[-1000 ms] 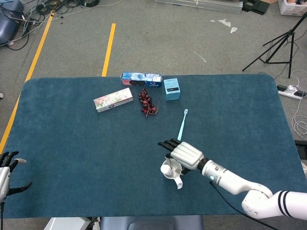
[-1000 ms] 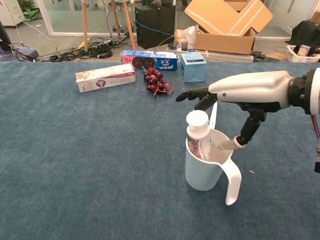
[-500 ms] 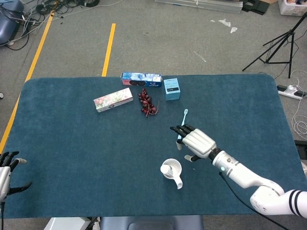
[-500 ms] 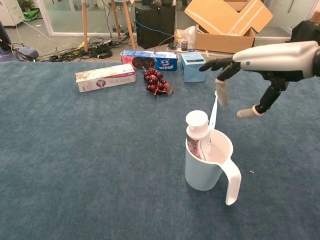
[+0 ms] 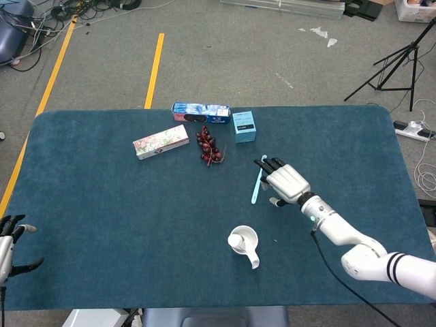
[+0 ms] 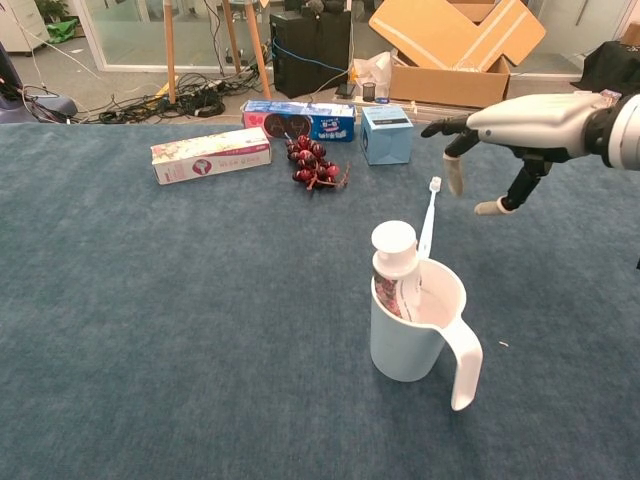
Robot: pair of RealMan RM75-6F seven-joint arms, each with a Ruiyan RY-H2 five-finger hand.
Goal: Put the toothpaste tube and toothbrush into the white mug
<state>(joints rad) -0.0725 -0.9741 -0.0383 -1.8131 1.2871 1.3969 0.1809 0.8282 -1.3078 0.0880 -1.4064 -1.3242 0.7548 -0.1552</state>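
Dark teal carpet-covered table (image 5: 102,204) (image 6: 150,350) fills both views

Right arm, white jointed (image 5: 354,245) (image 6: 545,115), comes in from 4 o'clock in the head view. Right hand (image 5: 285,181) (image 6: 478,150) hovers palm-down above the cloth, fingers spread wide, dark fingertips (image 5: 262,163) pointing to 10 o'clock, holding nothing. It sits just beside the toothbrush, on its 3 o'clock side, apart from it in the chest view

Left hand (image 5: 9,238) at the 8 o'clock table edge, fingers apart, empty, only partly in frame

Long floral-print carton (image 5: 161,142) (image 6: 211,154) lies at 11 o'clock of table centre. Blue printed carton (image 5: 201,112) (image 6: 300,120) at the far edge, 12 o'clock. Small light-blue square box (image 5: 244,126) (image 6: 387,134) just beside it at its 3 o'clock

White handled mug (image 5: 245,244) (image 6: 420,330) stands upright near 5 o'clock of centre, handle toward 5 o'clock. White-capped toothpaste tube (image 5: 236,240) (image 6: 393,262) stands in it, cap up, leaning on the rim at 9 o'clock

Bunch of dark red grapes (image 5: 208,145) (image 6: 315,163) between floral carton and blue box

Light-blue slim toothbrush (image 5: 258,180) (image 6: 429,215) lies flat on the cloth at 1 o'clock of the mug, outside it, bristle head at the far end
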